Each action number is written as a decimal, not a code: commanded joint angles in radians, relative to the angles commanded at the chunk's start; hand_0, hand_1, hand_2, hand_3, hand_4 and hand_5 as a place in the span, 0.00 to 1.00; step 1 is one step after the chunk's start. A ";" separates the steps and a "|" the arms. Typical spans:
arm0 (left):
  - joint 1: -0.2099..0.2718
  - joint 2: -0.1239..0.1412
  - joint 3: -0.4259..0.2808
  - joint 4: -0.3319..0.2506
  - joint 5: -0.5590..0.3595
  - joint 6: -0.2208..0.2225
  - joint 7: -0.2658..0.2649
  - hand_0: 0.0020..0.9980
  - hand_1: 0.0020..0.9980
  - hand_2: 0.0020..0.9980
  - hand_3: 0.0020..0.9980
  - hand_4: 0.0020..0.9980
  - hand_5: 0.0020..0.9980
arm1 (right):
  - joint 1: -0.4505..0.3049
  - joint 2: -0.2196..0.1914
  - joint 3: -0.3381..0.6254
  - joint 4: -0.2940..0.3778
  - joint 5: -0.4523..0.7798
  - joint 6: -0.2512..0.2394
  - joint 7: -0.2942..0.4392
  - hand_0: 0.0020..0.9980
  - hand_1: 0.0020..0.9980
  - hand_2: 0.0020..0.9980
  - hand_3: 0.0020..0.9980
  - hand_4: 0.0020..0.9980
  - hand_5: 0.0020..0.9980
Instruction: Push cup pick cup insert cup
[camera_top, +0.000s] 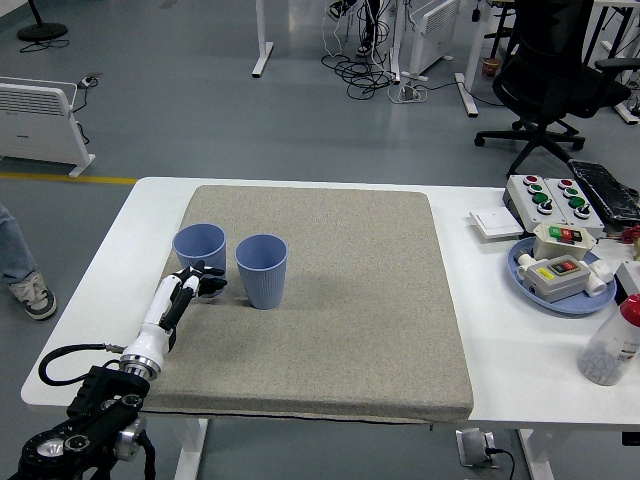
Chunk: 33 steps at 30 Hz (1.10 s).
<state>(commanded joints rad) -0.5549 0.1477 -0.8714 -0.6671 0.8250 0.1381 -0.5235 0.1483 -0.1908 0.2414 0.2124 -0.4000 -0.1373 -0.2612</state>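
Two blue ribbed cups stand upright on the grey mat (350, 300). The left cup (199, 246) is a little farther back than the right cup (261, 270), with a small gap between them. My left hand (201, 281) reaches in from the lower left and rests against the near side of the left cup, low down. Its fingers (210, 272) are loosely spread and hold nothing. My right arm does not show.
At the right stand a blue plate (530, 283) with switch boxes, a white button box (550, 196), a small white switch plate (494, 223) and a bottle (615, 343) at the edge. A person's shoe (32, 295) shows on the floor at left.
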 joint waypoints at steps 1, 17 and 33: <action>-0.005 -0.002 0.003 0.008 -0.005 -0.001 -0.001 0.69 0.63 0.56 0.57 0.53 1.00 | -0.001 0.000 0.000 0.000 0.000 0.000 0.000 0.71 0.61 0.69 0.62 0.19 0.54; -0.070 -0.021 0.041 0.123 -0.088 -0.012 -0.011 0.69 0.63 0.56 0.56 0.53 1.00 | -0.013 0.001 0.015 0.001 -0.025 0.002 -0.008 0.71 0.61 0.69 0.62 0.19 0.54; -0.123 -0.031 0.076 0.188 -0.125 -0.017 -0.019 0.69 0.62 0.55 0.56 0.52 1.00 | -0.013 0.002 0.015 0.002 -0.029 0.004 -0.009 0.71 0.61 0.69 0.62 0.19 0.54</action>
<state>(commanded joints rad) -0.6779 0.1167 -0.7955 -0.4794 0.6998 0.1211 -0.5424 0.1356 -0.1884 0.2567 0.2148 -0.4287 -0.1332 -0.2701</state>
